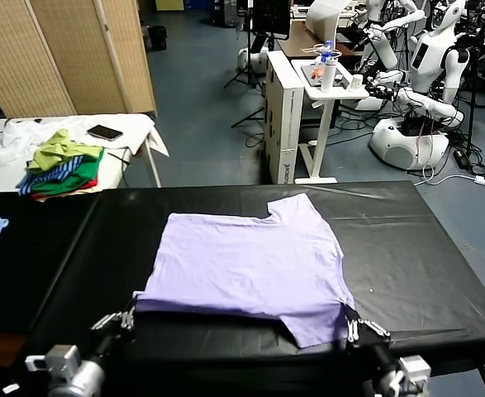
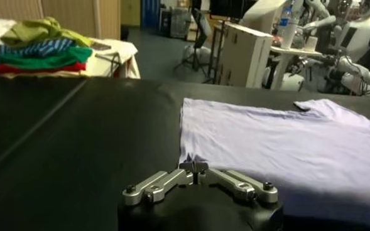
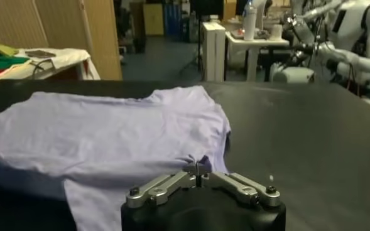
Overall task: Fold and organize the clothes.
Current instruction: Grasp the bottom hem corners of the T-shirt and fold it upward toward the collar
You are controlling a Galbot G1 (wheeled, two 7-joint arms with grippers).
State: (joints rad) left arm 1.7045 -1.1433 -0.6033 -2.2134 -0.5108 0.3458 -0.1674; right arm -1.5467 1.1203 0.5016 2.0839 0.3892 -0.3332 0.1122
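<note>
our left gripper (image 1: pixel 130 318) is pinched shut on the near left hem of the lavender t-shirt (image 1: pixel 246 265), thin soft fabric spread flat mid black table (image 1: pixel 407 265). bare tabletop rings the shirt. our right gripper (image 1: pixel 351 324) is clamped on its near right shoulder.

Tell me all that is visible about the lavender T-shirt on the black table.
The T-shirt is pale lavender, thin and soft-looking, with short sleeves. It lies spread almost flat on the black table, with light wrinkles. The left gripper pinches its near left corner; the right gripper pinches its near right edge by a sleeve.
</note>
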